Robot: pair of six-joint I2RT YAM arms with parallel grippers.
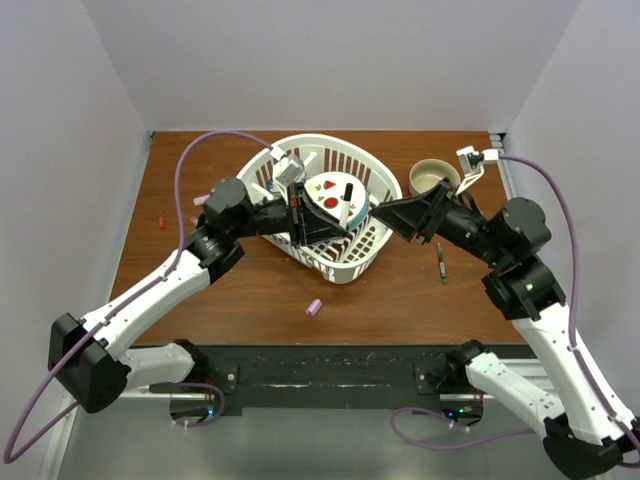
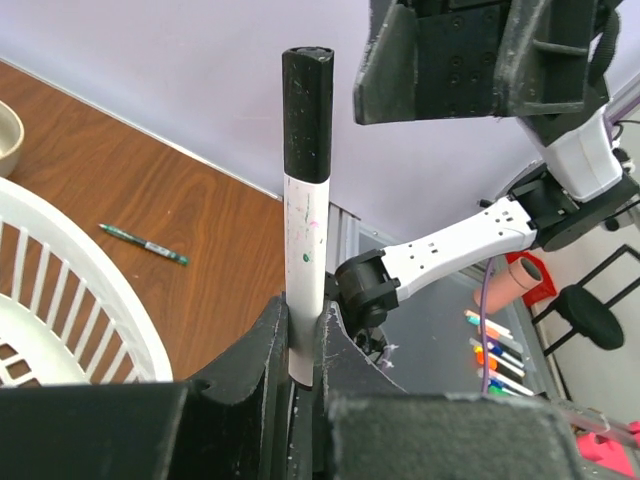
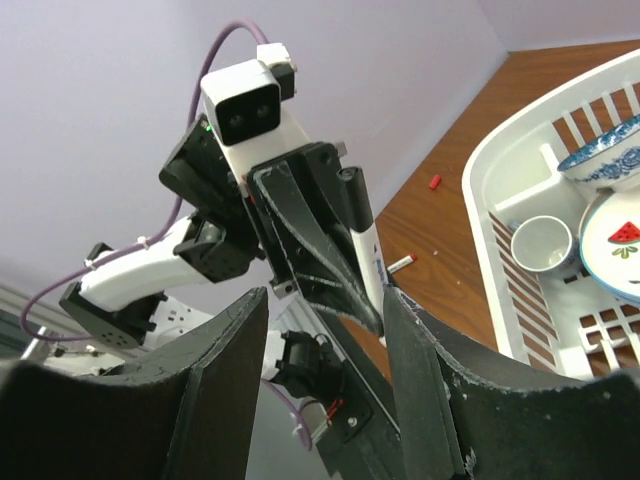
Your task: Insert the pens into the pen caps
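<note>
**White pen pinched upright over the basket**

Your left pincer is pressed onto a white-barrelled pen and holds it upright, black end on top. Whether that black end is a seated cap, I can't quite tell. Your right pincer faces it with fingers spread and holds nothing. From above, the two meet over the white basket, which stands mid-bench with crockery inside.

Several things lie loose on the brown wooden bench:
- a lilac cap in front of the basket
- a red cap near the left edge
- a dark pen right of the basket
- a tan bowl behind that pen

Pale lilac walls close in three sides.

Only the left wrist view shows you ink smudges on the barrel and more markers lying off the bench, beyond its front edge. The right wrist view shows more plainly a red-tipped white pen lying near the red cap, and a small white cup in the basket.
</note>
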